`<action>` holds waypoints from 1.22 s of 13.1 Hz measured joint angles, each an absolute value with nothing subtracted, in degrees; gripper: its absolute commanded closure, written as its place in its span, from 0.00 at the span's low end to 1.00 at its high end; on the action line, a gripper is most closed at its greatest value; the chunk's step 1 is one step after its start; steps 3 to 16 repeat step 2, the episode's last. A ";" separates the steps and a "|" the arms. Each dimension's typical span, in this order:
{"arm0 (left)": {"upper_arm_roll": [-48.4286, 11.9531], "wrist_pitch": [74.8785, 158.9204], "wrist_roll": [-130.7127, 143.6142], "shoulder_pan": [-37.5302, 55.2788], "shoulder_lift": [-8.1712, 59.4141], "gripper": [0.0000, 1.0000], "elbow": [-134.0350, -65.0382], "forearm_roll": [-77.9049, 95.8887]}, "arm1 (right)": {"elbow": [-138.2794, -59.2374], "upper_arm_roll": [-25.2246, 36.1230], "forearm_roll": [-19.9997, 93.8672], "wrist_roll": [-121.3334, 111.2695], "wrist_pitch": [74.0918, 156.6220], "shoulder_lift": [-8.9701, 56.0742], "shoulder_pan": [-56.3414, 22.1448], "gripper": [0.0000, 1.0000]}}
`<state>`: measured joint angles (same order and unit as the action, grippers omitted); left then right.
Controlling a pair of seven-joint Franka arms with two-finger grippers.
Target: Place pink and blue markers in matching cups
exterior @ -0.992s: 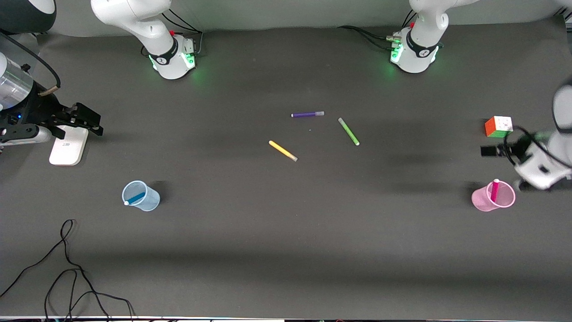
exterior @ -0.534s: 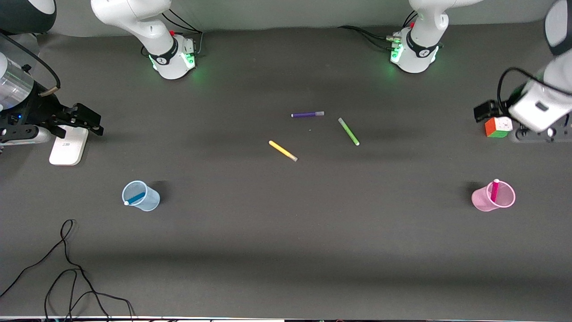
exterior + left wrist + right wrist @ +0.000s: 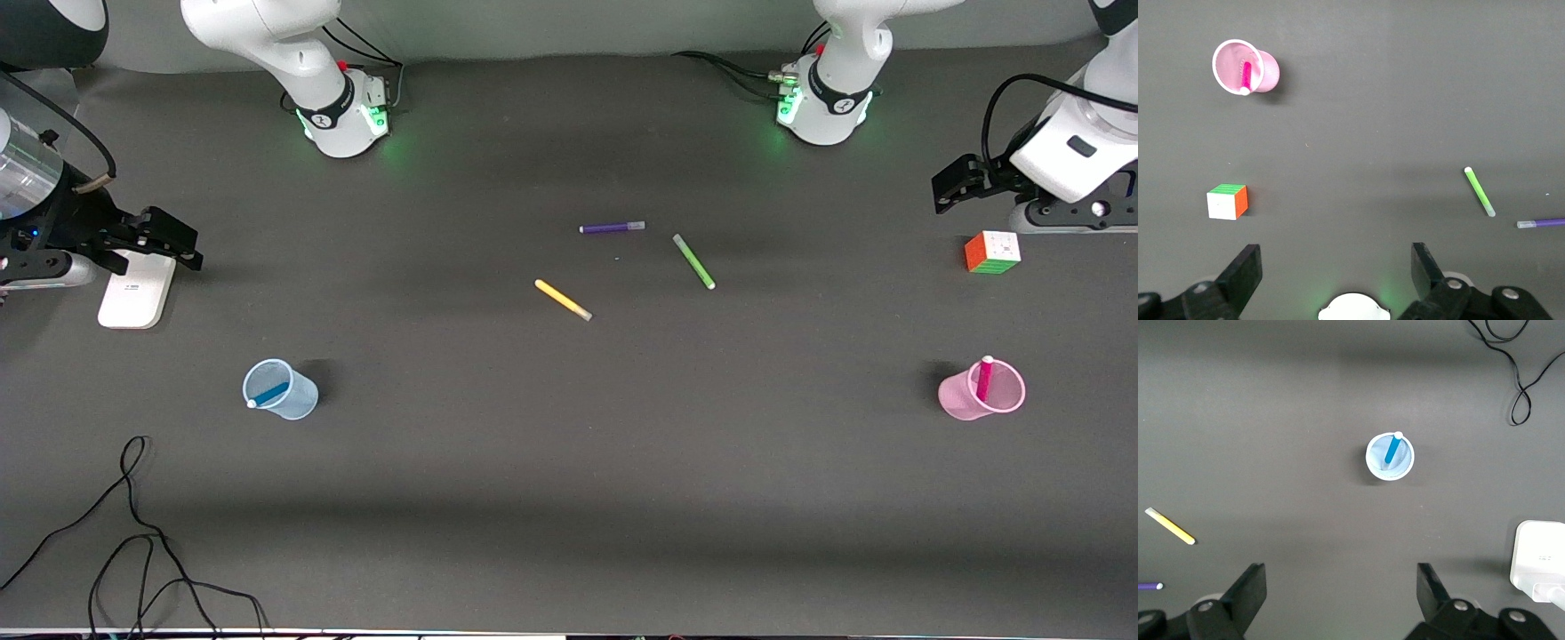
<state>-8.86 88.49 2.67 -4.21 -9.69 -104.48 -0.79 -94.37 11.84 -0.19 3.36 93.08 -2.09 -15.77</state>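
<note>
The light pink cup (image 3: 981,393) stands near the left arm's end of the table with the pink marker (image 3: 984,379) upright in it; both show in the left wrist view (image 3: 1265,70), marker (image 3: 1246,77). The pale blue cup (image 3: 283,391) stands near the right arm's end with the blue marker (image 3: 269,393) leaning in it; the right wrist view shows the cup (image 3: 1389,461) and marker (image 3: 1391,450). My left gripper (image 3: 1062,215) (image 3: 1335,267) is open and empty, up over the table's edge by the cube. My right gripper (image 3: 53,265) is open and empty (image 3: 1341,593), waiting.
A purple marker (image 3: 612,228), a green marker (image 3: 693,261) and a yellow marker (image 3: 563,300) lie mid-table. A colour cube (image 3: 992,252) sits near the left gripper. A white device (image 3: 135,289) lies by the right gripper. A black cable (image 3: 133,524) loops at the near corner.
My left gripper has risen from beside the pink cup and moved away past the cube toward the table's end. The right arm has barely moved. Cups and markers stayed put.
</note>
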 measured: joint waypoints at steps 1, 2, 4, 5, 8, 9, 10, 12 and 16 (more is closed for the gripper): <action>-6.50 88.49 2.69 -1.66 -9.66 0.01 -104.63 -0.79 | -94.37 11.86 -0.19 3.36 93.09 -2.04 -15.73 0.00; -4.04 88.49 2.69 0.73 -9.64 0.01 -104.68 -0.79 | -94.37 11.86 -0.19 3.36 93.10 -1.99 -15.70 0.00; -4.04 88.49 2.69 0.73 -9.64 0.01 -104.68 -0.79 | -94.37 11.86 -0.19 3.36 93.10 -1.99 -15.70 0.00; -4.04 88.49 2.69 0.73 -9.64 0.01 -104.68 -0.79 | -94.37 11.86 -0.19 3.36 93.10 -1.99 -15.70 0.00; -4.04 88.49 2.69 0.73 -9.64 0.01 -104.68 -0.79 | -94.37 11.86 -0.19 3.36 93.10 -1.99 -15.70 0.00; -4.04 88.49 2.69 0.73 -9.64 0.01 -104.68 -0.79 | -94.37 11.86 -0.19 3.36 93.10 -1.99 -15.70 0.00; -4.04 88.49 2.69 0.73 -9.64 0.01 -104.68 -0.79 | -94.37 11.86 -0.19 3.36 93.10 -1.99 -15.70 0.00; -4.04 88.49 2.69 0.73 -9.64 0.01 -104.68 -0.79 | -94.37 11.86 -0.19 3.36 93.10 -1.99 -15.70 0.00; -4.04 88.49 2.69 0.73 -9.64 0.01 -104.68 -0.79 | -94.37 11.86 -0.19 3.36 93.10 -1.99 -15.70 0.00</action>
